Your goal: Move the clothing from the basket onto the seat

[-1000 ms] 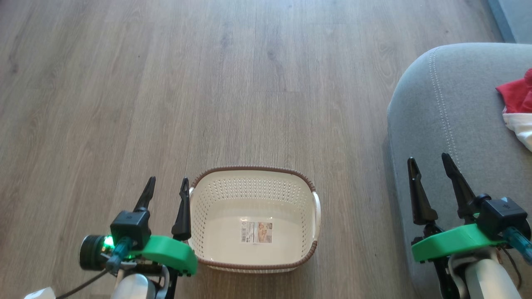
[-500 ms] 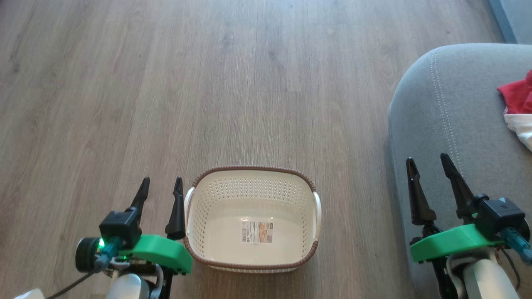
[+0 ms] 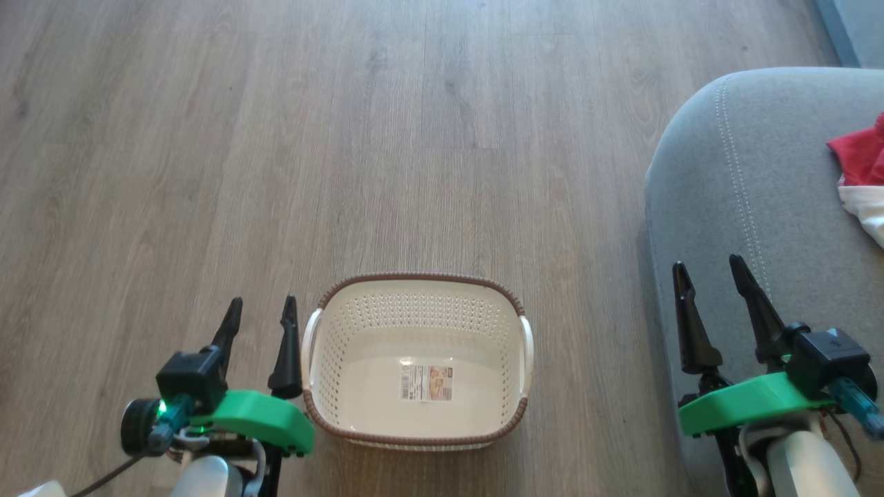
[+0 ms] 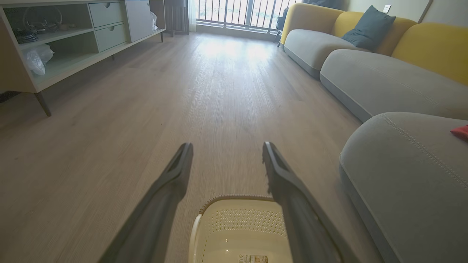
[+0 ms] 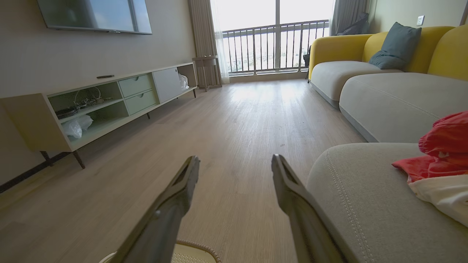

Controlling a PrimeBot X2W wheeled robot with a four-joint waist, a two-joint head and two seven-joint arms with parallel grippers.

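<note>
The cream basket [image 3: 414, 314] with a brown rim stands on the wood floor, holding nothing but its label. Red and white clothing [image 3: 863, 179] lies on the grey seat [image 3: 746, 179] at the right edge; the right wrist view has the clothing [image 5: 442, 157] on the seat [image 5: 362, 197] too. My left gripper [image 3: 261, 307] hangs open just left of the basket, nothing between its fingers. Over the seat's front corner my right gripper [image 3: 708, 270] stands open and holds nothing. From the left wrist, the basket [image 4: 237, 223] lies below the open left gripper [image 4: 226, 149].
A low TV cabinet [image 5: 98, 106] on thin legs lines the left wall. A long grey and yellow sofa [image 4: 365, 62] runs along the right. Wood floor [image 3: 345, 138] stretches ahead of the basket.
My left gripper has drawn back and a little left, away from the basket's left handle. The right gripper has barely shifted.
</note>
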